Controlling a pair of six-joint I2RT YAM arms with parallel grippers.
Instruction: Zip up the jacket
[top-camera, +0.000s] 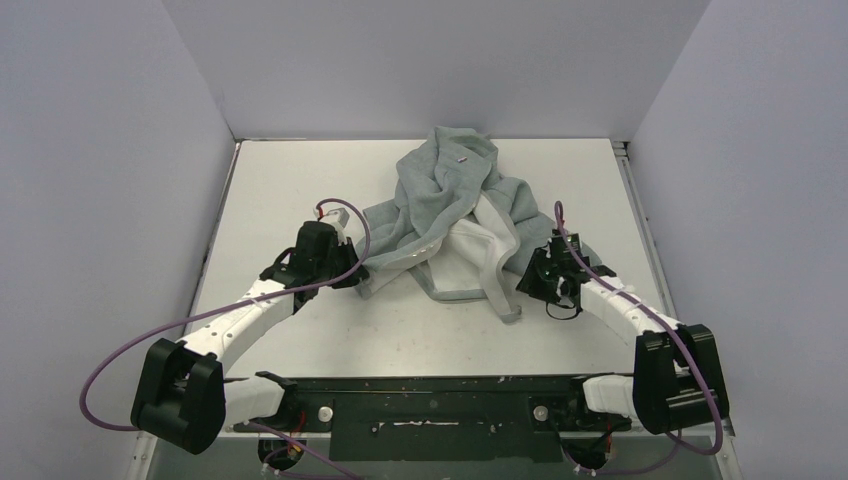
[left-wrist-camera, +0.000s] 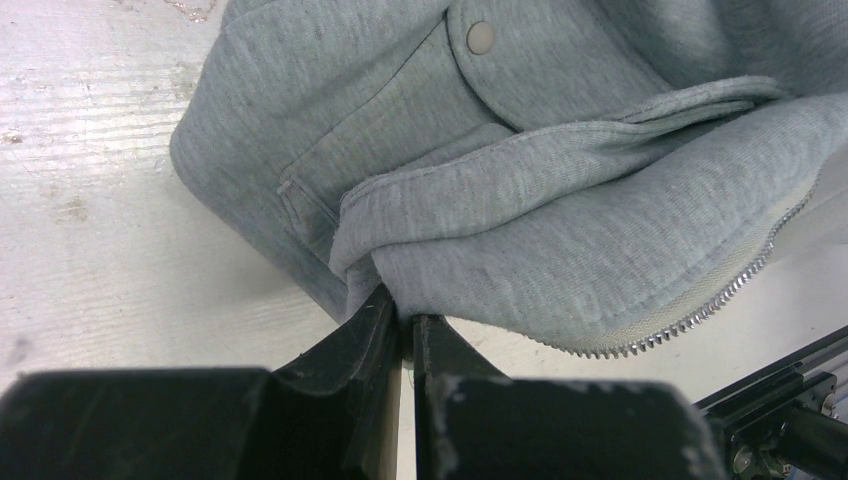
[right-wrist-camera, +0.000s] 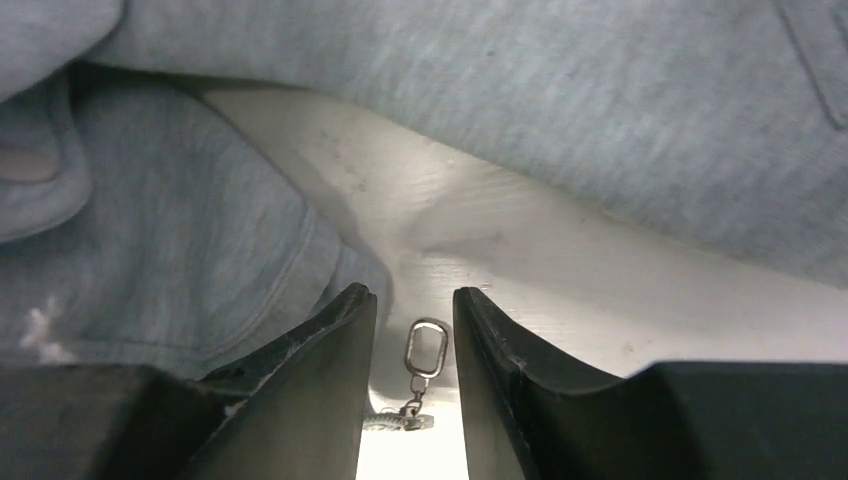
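My left hand (left-wrist-camera: 405, 318) is clamped on a fold of the jacket (top-camera: 445, 190), which lies crumpled just ahead. My right hand (right-wrist-camera: 415, 300) stands part-open short of the zipper pull (right-wrist-camera: 427, 347). Next, I judge, it must close squarely on it.

Left hand (left-wrist-camera: 406, 320) pinches a fold of the grey jacket (left-wrist-camera: 520, 200) near its zipper teeth (left-wrist-camera: 700, 310).
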